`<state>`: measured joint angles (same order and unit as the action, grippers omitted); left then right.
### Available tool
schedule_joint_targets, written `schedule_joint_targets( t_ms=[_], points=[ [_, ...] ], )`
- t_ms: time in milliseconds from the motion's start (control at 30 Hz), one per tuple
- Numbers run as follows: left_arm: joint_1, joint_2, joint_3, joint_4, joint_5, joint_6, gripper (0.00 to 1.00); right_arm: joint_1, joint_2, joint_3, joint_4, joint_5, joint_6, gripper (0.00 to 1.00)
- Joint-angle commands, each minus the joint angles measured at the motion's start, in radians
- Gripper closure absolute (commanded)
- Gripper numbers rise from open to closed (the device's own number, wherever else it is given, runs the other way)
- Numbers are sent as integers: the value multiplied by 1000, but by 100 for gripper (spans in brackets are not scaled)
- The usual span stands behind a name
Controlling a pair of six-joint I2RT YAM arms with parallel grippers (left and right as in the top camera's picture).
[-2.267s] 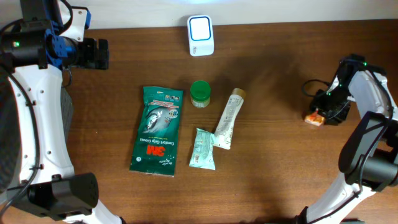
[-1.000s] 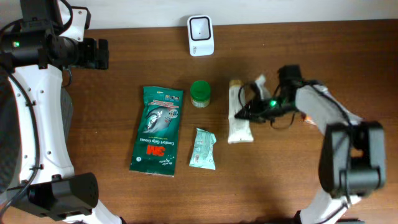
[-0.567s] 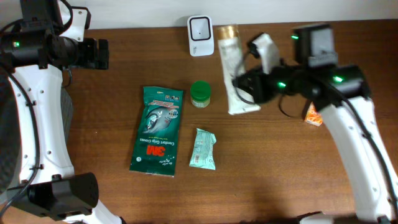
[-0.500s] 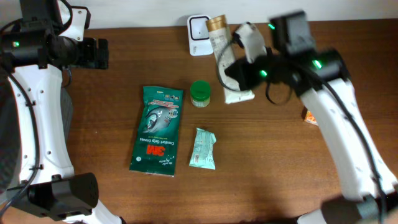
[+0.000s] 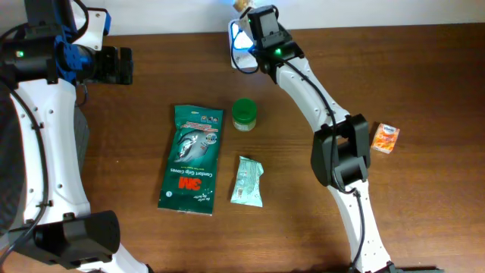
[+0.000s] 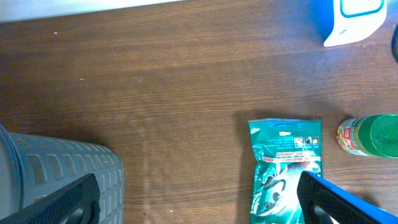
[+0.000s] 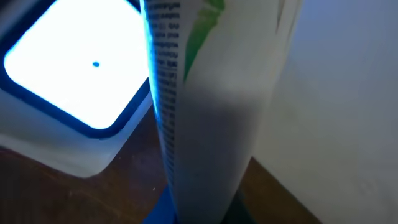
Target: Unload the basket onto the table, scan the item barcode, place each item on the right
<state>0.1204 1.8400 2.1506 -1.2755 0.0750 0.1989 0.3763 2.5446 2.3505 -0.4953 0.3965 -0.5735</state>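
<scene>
Tube (image 7: 211,124) has moved from mid-frame to upper centre, clamped in the shut right pincer (image 5: 254,23). It lies edge-on just right of the lit scanner (image 7: 68,81). Left pincer (image 5: 117,66), upper left, gapes empty.

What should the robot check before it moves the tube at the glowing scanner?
1. The right gripper is shut on the tube: ok.
2. The scanner window is lit: ok.
3. The tube is close to the window: ok.
4. The barcode faces the window: cannot tell.
5. The left gripper is open and away from the scanner: ok.
</scene>
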Motion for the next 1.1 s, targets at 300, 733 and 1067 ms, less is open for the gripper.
schedule_joint_targets(
  t_ms=[300,733,1067],
  points=[
    [7,-7,3,1,8,16,1,37,-90,27,-63,56,92,96],
    [7,-7,3,1,8,16,1,-383,-554,-200,-1045,-319,938,96],
    [7,-7,3,1,8,16,1,-509,-562,-811,-538,-335,913,47]
  ],
)
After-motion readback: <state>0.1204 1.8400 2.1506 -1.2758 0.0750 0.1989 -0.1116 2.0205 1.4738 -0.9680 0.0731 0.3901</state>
